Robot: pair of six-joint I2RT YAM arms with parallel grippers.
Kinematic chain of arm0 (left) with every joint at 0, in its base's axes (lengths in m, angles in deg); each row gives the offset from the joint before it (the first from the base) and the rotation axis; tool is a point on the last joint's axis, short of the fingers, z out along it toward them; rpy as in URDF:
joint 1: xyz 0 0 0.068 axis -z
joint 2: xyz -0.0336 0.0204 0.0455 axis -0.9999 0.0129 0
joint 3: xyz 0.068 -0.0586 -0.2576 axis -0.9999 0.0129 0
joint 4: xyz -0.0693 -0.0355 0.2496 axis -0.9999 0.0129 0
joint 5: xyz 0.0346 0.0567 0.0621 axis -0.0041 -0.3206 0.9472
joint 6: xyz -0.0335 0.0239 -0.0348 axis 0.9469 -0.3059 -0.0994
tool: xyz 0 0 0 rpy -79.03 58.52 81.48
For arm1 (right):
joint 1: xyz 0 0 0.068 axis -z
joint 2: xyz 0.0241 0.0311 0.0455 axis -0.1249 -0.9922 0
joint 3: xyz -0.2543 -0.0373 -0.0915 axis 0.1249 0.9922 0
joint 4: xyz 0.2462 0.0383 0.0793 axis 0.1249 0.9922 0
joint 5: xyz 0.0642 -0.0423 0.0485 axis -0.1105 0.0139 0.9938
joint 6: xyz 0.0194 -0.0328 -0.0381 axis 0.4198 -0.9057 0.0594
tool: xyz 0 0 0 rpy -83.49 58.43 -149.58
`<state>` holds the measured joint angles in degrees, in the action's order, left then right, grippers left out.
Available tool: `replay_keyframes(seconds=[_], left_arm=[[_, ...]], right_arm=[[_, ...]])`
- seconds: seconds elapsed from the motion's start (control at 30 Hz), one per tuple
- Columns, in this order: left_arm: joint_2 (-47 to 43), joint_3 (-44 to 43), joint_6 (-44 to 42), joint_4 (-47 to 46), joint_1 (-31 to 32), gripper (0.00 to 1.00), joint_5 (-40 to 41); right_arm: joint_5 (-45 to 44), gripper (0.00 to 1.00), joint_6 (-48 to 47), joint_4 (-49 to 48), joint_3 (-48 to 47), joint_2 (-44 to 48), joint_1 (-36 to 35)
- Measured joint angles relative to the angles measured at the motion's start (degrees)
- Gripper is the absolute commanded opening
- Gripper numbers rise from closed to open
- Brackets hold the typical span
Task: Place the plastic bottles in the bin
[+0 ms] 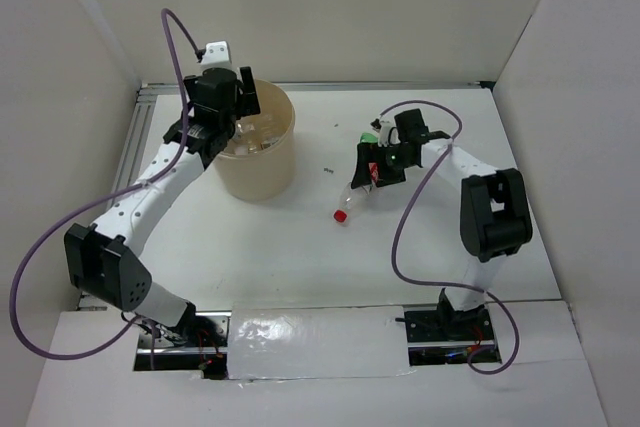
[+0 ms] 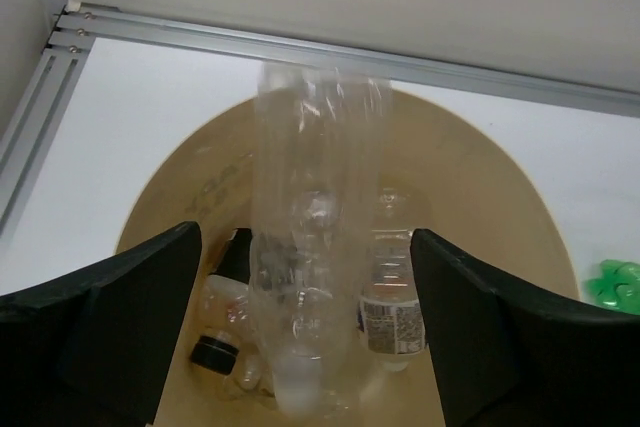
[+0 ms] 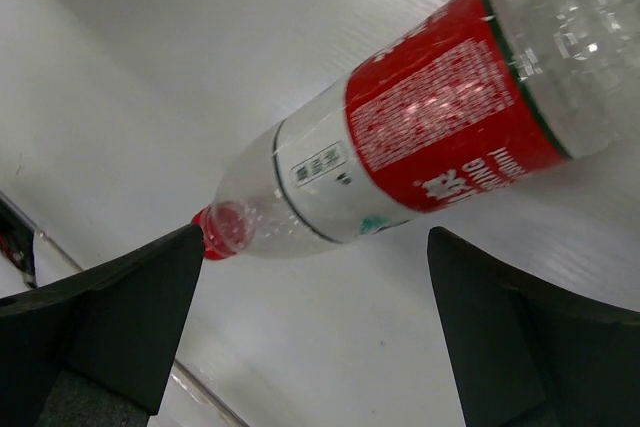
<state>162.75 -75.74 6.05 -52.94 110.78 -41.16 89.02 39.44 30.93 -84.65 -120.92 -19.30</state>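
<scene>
Blocking the bin [image 2: 480, 177] floor: blurred clear bottle [image 2: 310, 247].

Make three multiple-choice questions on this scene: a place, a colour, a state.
1. Where is the left gripper?
A. above the bin
B. at the near edge
C. at the far right

2. What colour is the cap of the labelled bottle lying on the table?
A. blue
B. red
C. yellow

3. How is the right gripper?
A. shut on the bottle
B. open
C. shut, empty

Answers:
1. A: its camera looks down into the bin.
2. B: the right wrist view shows it red.
3. B: its fingers stand clear of the bottle.
</scene>
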Motion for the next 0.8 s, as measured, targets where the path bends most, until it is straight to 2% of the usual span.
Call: replay_keyframes(seconds=[0.17,0.27,0.33,0.37,0.4,0.47,0.5,0.53,0.57,0.7,0.8], left_arm=[[-1.79,-0.17,0.20,0.55,0.57,1.00,-1.31],[-5.33,0.24,0.17,1.18,3.10,1.00,-2.32],[-10.14,2.71,0.17,0.66,6.27,1.00,-2.97],[-13.16,4.57,0.24,0.61,8.26,1.00,-3.26],[-16.09,6.51,0.33,0.35,10.12,1.00,-3.43],[-22.49,10.91,0.72,0.15,14.95,1.00,-3.54],[-25.38,13.14,1.07,0.26,17.09,1.00,-3.41],[-27.76,14.99,1.73,0.48,18.97,1.00,-3.34],[-29.90,17.00,3.06,1.27,20.96,1.00,-2.71],[-37.48,25.97,7.15,2.93,28.87,1.00,-1.68],[-41.07,33.73,11.72,4.87,34.95,1.00,-1.46]], right_arm=[[-3.74,1.00,4.17,-0.68,-2.84,-5.14,0.00],[-4.70,1.00,6.60,-1.55,-4.63,-8.81,-0.26],[-6.64,0.95,7.69,-2.64,-5.57,-10.49,-0.94],[-7.43,0.90,8.31,-2.97,-6.19,-11.26,-1.46],[-8.72,0.77,8.68,-3.56,-6.56,-11.47,-2.10],[-10.12,0.56,9.03,-4.52,-6.80,-11.85,-3.26],[-10.40,0.35,9.27,-4.81,-6.80,-11.87,-3.63],[-10.47,0.28,8.94,-5.07,-6.78,-11.63,-3.89],[-10.32,0.22,8.55,-5.16,-6.73,-11.23,-4.15],[-7.67,0.18,3.78,-3.02,-7.37,-8.70,-4.31],[-4.59,0.18,-1.36,0.85,-12.76,-5.35,-4.09]])
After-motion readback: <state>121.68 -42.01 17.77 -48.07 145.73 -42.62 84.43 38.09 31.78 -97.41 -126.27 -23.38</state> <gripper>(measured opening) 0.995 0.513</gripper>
